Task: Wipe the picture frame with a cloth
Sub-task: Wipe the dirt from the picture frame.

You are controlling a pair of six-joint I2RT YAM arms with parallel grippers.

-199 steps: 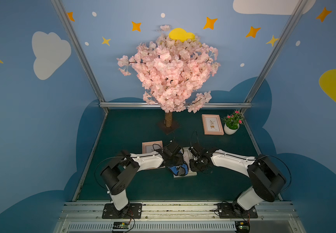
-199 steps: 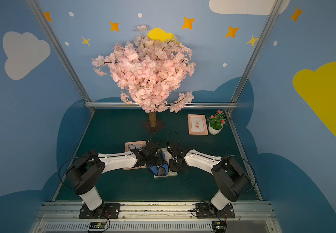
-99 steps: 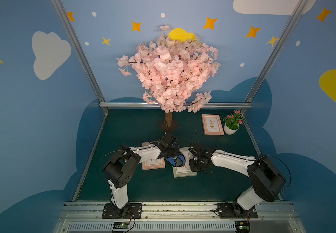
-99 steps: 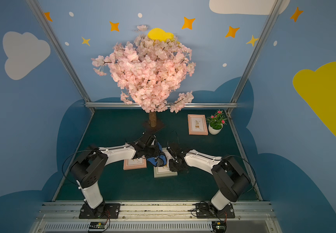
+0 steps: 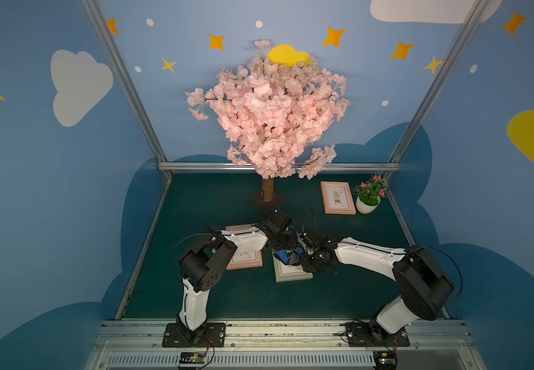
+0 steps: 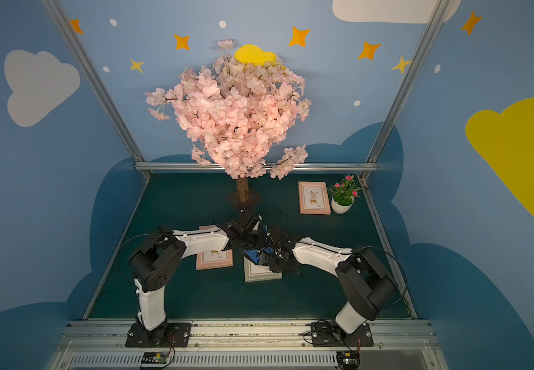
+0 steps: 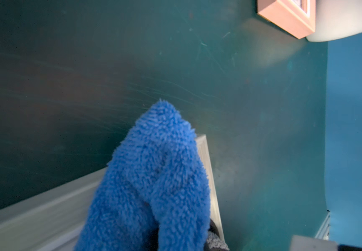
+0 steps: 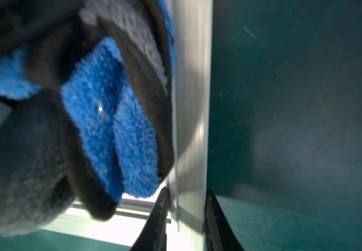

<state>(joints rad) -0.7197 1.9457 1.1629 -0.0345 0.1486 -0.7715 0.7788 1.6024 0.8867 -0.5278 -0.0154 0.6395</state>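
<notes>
A grey-white picture frame (image 5: 292,274) (image 6: 261,275) lies flat on the green table between my two arms. The blue plush cloth (image 5: 286,255) (image 6: 255,255), with its dark grey reverse showing, rests bunched on the frame's far end. My left gripper (image 5: 286,246) is shut on the cloth; in the left wrist view the cloth (image 7: 151,178) hangs over the frame's corner (image 7: 205,160) and hides the fingers. My right gripper (image 8: 186,208) is shut on the frame's side bar (image 8: 190,108), one finger (image 8: 160,217) on each face, with the cloth (image 8: 114,121) beside it.
A pink frame (image 5: 244,260) (image 6: 214,260) lies partly under my left forearm. Another pink frame (image 5: 337,197) and a white flower pot (image 5: 368,202) stand at the back right. A pink blossom tree (image 5: 268,115) rises at the back middle on its trunk (image 5: 267,189).
My left gripper has dragged the cloth along the grey-white frame, from its near part to its far end. The right gripper has stayed where it was on the frame's side.
</notes>
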